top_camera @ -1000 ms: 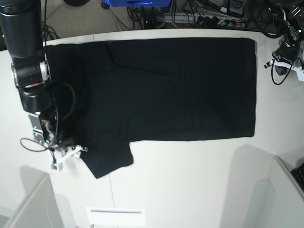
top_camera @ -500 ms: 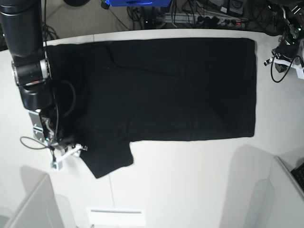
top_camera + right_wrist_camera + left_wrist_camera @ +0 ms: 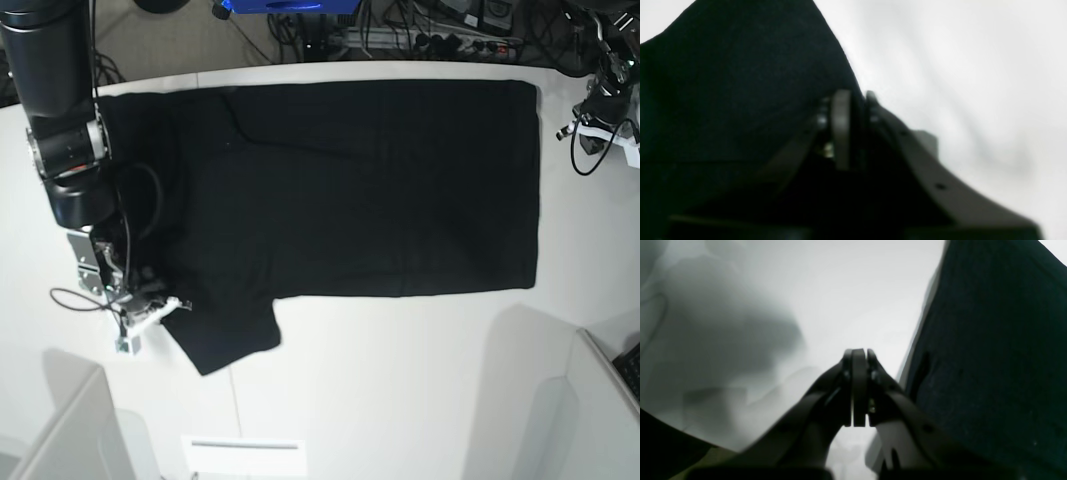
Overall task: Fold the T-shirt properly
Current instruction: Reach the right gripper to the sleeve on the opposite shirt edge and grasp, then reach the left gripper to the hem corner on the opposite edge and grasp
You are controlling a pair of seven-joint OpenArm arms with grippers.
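Note:
The black T-shirt (image 3: pixel 370 180) lies spread flat on the white table (image 3: pixel 400 380), plain side up, with one sleeve (image 3: pixel 225 335) sticking out toward the front left. My right gripper (image 3: pixel 163 306) is at that sleeve's left edge. In the right wrist view its fingers (image 3: pixel 840 130) are closing on the black cloth edge (image 3: pixel 740 83). My left gripper (image 3: pixel 588 122) is off the shirt's far right corner. In the left wrist view it (image 3: pixel 858 386) is shut and empty over bare table, with the shirt's edge (image 3: pixel 990 356) just to its right.
Cables and a power strip (image 3: pixel 430 40) lie beyond the table's back edge. White partitions stand at the front left (image 3: pixel 70 430) and front right (image 3: pixel 590 410). A white label (image 3: pixel 243 455) sits at the front edge.
My right gripper has shifted slightly up and right at the sleeve's edge. My left gripper has drawn back a little toward the far right corner.

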